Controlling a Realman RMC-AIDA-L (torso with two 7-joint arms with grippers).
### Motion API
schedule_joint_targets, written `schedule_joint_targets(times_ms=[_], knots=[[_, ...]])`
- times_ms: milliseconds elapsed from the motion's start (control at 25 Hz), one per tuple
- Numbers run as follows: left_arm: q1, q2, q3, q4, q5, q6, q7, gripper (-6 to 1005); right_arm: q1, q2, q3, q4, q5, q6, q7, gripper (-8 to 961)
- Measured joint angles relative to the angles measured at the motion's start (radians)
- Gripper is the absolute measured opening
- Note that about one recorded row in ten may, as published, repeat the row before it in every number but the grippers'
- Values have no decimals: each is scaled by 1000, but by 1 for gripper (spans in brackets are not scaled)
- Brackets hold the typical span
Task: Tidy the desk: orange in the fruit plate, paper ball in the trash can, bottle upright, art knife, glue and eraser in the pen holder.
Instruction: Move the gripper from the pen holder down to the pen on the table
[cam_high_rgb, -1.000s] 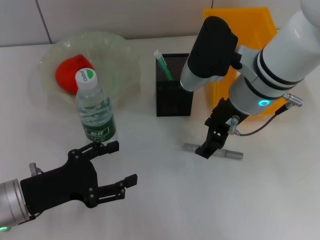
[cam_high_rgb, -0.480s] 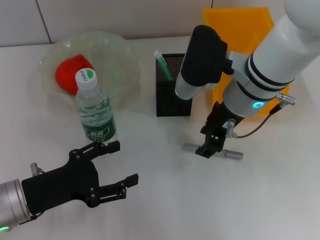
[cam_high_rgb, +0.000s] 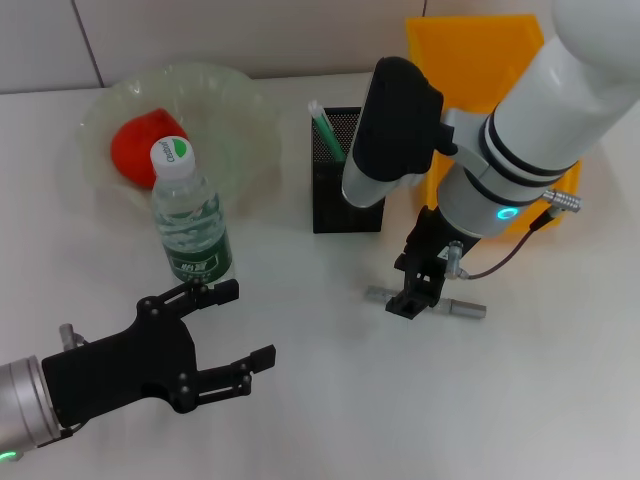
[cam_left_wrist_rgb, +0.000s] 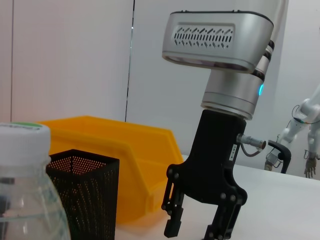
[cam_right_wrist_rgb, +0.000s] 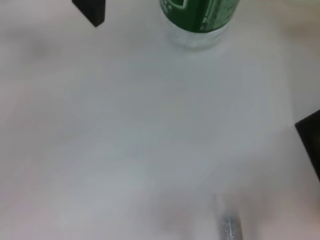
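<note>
The right gripper has sunk and slid leftward, fingers spread, astride the knife lying beneath it on the desk, probably about to clench. The left gripper idles agape.

A slim silver art knife lies flat on the white desk, directly under the right gripper, whose open fingers straddle its middle; both ends stick out either side.

Black mesh metal pen holder, clear plastic bottle, glossy yellow plastic bin, matt white desk
</note>
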Motion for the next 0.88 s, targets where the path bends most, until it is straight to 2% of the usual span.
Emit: schedule_joint_targets(times_ms=[600, 880], knots=[[0, 3, 5, -6, 0, -2, 1, 866, 3, 1, -23, 14, 0, 31, 0, 427], [1, 4, 5, -6, 0, -1, 0, 866, -3, 1, -26, 19, 0, 50, -2, 402]])
